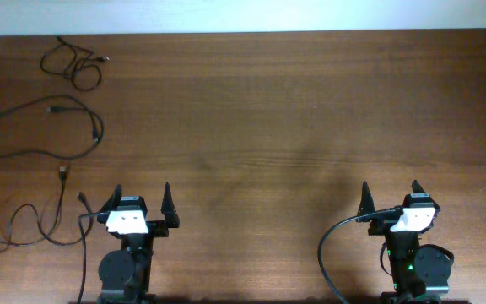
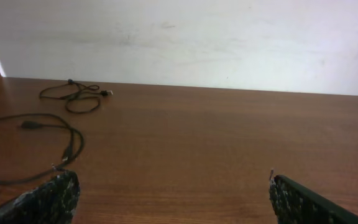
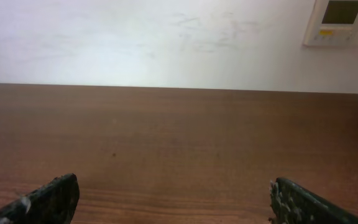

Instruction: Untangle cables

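The cables (image 1: 98, 128) lie as three separate black cords, none crossing another, all on the left part of the wooden table (image 1: 260, 110) and well apart from the right gripper (image 1: 391, 190). The smallest cord (image 1: 78, 67) sits crumpled into little loops near the far left corner, with a plug end poking out to the right. In front of it the looped cord (image 1: 55, 110) makes one wide, flattened ring whose long axis runs left to right across the table. Nearest the robot, the third cord (image 1: 62, 194) has a straight stretch running front to back, its plug pointing to the far edge, before it snakes off to the table's left edge. Its other end lies close to the left of the left gripper (image 1: 140, 198), not touching it. That gripper stands with its jaws spread wide and nothing between them. From its wrist camera the fingers (image 2: 51, 199) frame bare wood, with the looped cord ahead and to the left. The right gripper is likewise spread wide and empty, facing only tabletop and the pale wall (image 3: 166, 43).
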Robot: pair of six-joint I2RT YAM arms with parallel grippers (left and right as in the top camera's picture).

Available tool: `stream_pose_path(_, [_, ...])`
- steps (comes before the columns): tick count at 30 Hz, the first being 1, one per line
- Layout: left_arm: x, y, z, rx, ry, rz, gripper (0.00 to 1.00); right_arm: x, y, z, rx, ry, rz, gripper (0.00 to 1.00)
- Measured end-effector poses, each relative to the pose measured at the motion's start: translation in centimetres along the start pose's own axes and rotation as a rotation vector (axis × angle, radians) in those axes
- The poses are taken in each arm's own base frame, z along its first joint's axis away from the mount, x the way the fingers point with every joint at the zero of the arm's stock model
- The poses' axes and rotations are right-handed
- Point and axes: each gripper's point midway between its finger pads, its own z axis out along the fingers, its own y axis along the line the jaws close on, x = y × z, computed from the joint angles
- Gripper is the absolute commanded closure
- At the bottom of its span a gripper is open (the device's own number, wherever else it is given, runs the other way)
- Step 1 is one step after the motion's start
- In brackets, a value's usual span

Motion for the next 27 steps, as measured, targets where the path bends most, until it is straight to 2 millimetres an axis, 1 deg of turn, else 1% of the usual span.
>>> stream_pose_path(27, [0.02,0.00,0.00,0.000,0.001,0.015,0.01,0.00,0.00,0.00,0.000,0.000,0.000,0.02])
